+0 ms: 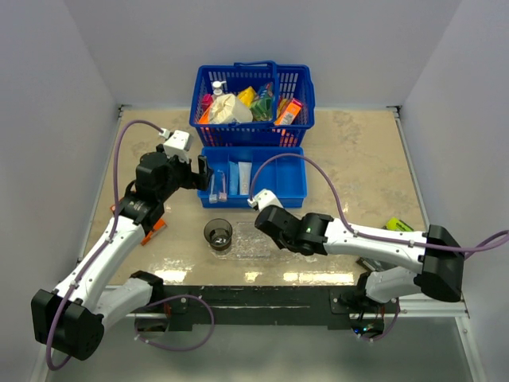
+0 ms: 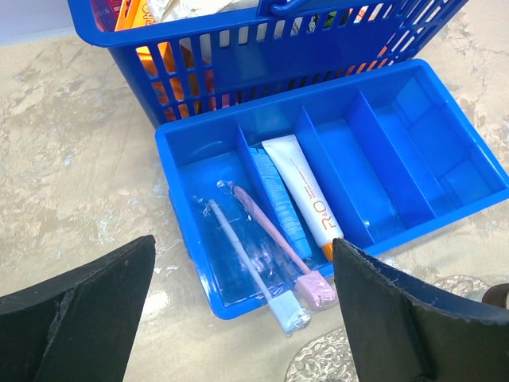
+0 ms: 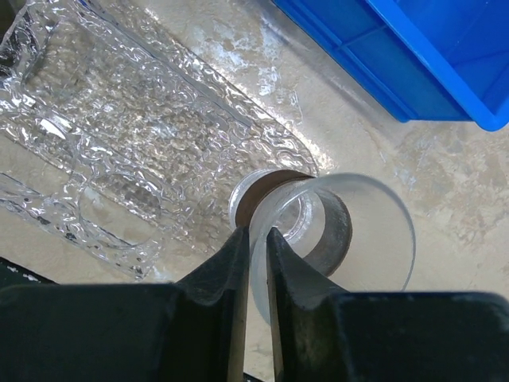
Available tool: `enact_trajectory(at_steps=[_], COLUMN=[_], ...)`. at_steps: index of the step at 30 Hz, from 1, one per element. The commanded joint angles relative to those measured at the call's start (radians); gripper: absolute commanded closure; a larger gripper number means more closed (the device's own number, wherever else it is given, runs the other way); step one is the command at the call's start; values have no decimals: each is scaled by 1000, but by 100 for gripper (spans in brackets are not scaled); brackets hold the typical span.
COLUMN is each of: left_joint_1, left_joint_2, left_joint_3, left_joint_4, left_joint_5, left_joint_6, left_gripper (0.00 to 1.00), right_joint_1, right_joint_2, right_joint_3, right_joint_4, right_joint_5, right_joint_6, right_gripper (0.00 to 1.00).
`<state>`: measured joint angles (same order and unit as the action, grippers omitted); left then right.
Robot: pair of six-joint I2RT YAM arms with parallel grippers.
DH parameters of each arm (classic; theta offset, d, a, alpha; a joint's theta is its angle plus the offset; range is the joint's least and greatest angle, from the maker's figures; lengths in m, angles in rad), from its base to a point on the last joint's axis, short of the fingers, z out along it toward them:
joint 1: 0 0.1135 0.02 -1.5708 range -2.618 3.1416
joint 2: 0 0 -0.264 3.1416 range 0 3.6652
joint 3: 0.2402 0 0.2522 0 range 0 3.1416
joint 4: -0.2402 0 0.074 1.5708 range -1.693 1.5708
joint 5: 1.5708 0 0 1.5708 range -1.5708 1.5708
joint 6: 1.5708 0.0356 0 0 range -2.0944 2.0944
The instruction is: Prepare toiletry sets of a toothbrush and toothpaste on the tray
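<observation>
Presently seating cup (image 3: pixel 382 239) at tray (image 3: pixel 119 135) end, rim pinched in right tool (image 3: pixel 256 239). Next, probably: letting go of cup with right tool, wide-spread left tool (image 2: pixel 242 255) staying still near toothbrush (image 2: pixel 266 227) beside toothpaste (image 2: pixel 306 195), in bin (image 2: pixel 413 151) just beneath.

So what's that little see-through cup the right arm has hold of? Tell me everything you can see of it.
The cup is small, round, of smoky clear plastic, open-topped and empty as far as shows. It stands upright at one end of the bumpy clear tray, near the blue bin. The right gripper pinches its wall between two black fingers, one inside, one outside.
</observation>
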<state>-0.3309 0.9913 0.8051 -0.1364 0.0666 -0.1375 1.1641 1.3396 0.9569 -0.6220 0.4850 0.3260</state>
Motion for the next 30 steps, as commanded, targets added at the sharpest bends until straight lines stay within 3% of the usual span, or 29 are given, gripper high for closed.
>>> enact_trajectory(at_steps=[1,13,19,23,30], left_joint_1=[-8,-8,-8,-8,-8], left_joint_2=[-2,-5,-6,-11,-22], left_joint_3=[3,2,3,3,2], left_joint_4=[32,34,32,32,34], left_joint_5=[7,13,13,15,24], left_joint_6=[1,-1,-2,-2,-5], left_gripper=[4,4,4,4,4], right_joint_1=[12,17,16,8,-24], right_joint_2=[-17,-117,-188,-155,-45], right_joint_3=[32,40,74,121,177], right_joint_4=[5,-35,-4,-53,-176], right_joint_5=[69,76,26,29,29], right_joint_6=[33,93,250,451,611], right_gripper=[77,50,39,38,41])
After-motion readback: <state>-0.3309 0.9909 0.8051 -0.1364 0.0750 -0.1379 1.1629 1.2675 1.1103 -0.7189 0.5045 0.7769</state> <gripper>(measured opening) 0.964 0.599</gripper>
